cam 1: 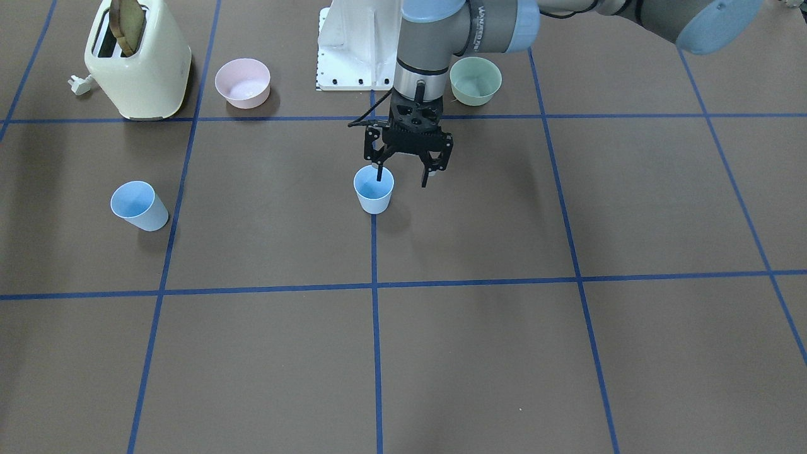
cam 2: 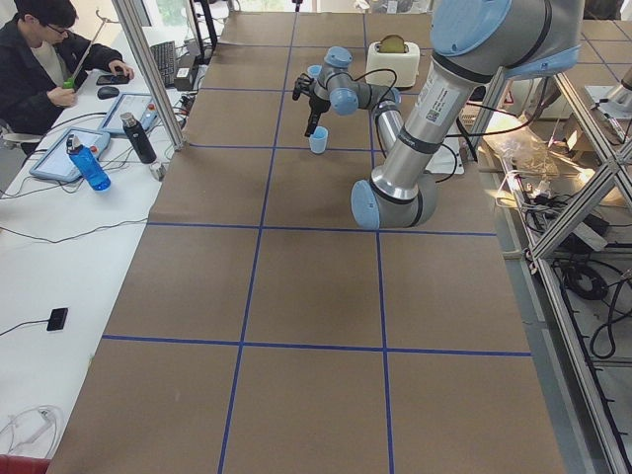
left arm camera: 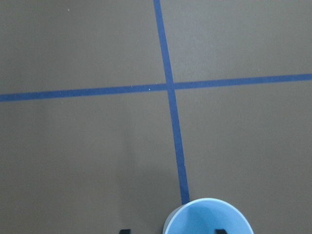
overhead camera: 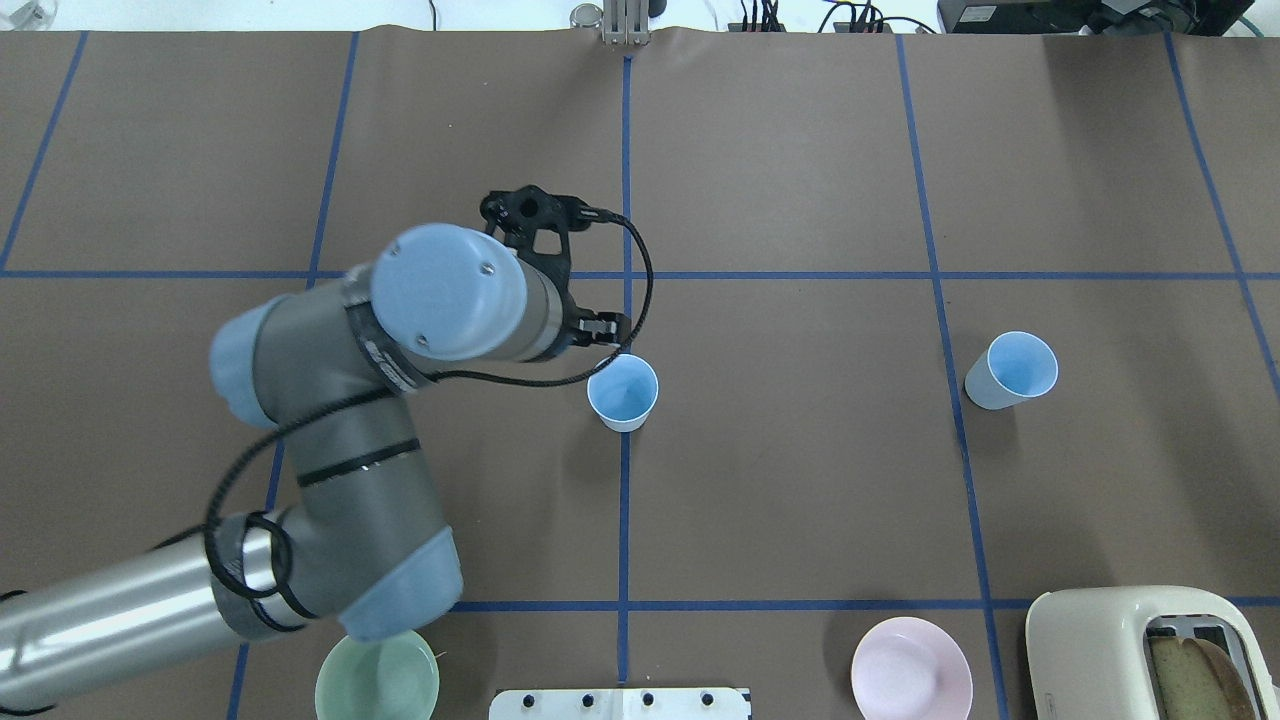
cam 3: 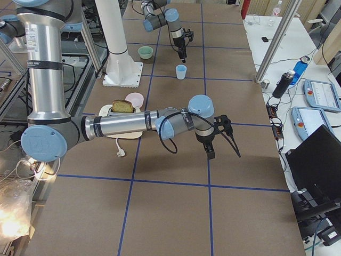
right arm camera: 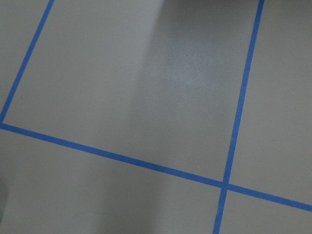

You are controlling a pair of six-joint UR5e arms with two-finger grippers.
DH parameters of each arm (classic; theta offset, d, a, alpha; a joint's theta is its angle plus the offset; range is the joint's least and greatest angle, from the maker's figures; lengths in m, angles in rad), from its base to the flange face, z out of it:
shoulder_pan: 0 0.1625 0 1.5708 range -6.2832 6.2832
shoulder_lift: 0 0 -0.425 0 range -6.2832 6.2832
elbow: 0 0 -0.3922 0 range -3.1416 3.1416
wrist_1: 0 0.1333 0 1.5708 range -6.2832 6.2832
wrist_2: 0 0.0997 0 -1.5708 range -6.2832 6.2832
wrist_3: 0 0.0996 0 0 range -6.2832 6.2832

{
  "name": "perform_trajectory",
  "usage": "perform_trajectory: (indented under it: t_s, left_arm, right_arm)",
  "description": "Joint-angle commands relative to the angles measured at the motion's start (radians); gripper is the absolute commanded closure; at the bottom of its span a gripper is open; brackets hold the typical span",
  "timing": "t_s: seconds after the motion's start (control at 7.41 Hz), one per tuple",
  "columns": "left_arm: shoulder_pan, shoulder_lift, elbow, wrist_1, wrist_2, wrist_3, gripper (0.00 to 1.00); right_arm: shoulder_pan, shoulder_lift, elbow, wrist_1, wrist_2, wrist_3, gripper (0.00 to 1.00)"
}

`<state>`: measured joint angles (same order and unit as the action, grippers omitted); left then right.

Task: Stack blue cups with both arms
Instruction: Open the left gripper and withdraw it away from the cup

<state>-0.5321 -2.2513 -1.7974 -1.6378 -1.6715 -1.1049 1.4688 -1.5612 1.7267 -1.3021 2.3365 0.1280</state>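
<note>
The grey tubular left arm [overhead camera: 330, 470] reaches in, folds at the elbow and turns its wrist straight down, so the black 2-finger left end effector [cam 1: 403, 179] hangs vertical with its fingers spread wide. Directly beneath it stands 1 small light-blue tapered plastic cup [cam 1: 374, 191], upright on the brown worktop [cam 1: 479, 353]. 1 finger sits over the cup's mouth, the other outside its wall. The 2nd identical light-blue cup [cam 1: 140, 205] stands well apart from that end effector, toward the robot's right. The right arm [cam 3: 128, 125] stretches out level and low, its right end effector [cam 3: 212, 149] pointing down at the worktop. It is spread wide.
</note>
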Motion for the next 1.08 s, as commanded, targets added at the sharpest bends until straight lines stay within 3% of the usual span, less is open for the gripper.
perform_trajectory:
  t_s: [0.0,0.27,0.4,0.54,0.67,0.81,0.94]
  left_arm:
    - [-0.27,0.14,-0.054,0.003,-0.252,0.255,0.01]
    - [-0.58,0.26,0.027,0.013,-0.481,0.636,0.01]
    - [-0.697,0.291,0.092,0.029,-0.537,0.812,0.01]
    - [-0.809,0.298,0.157,0.053,-0.545,0.976,0.01]
    - [-0.927,0.318,0.23,0.082,-0.588,1.128,0.01]
    - [-1.027,0.329,0.327,0.087,-0.647,1.284,0.01]
    - [-1.045,0.373,0.373,0.092,-0.625,1.336,0.01]
  right_arm:
    - [-0.024,0.007,0.068,0.001,0.07,0.056,0.0]
    - [-0.028,0.012,0.128,0.038,0.222,0.241,0.0]
    - [-0.06,0.004,0.132,0.146,0.213,0.337,0.0]
    - [-0.14,0.006,0.139,0.174,0.155,0.431,0.0]
    - [-0.257,0.006,0.166,0.173,-0.018,0.514,0.0]
    - [-0.366,0.012,0.169,0.165,-0.136,0.572,0.0]
    - [-0.418,0.015,0.171,0.124,-0.191,0.575,0.0]
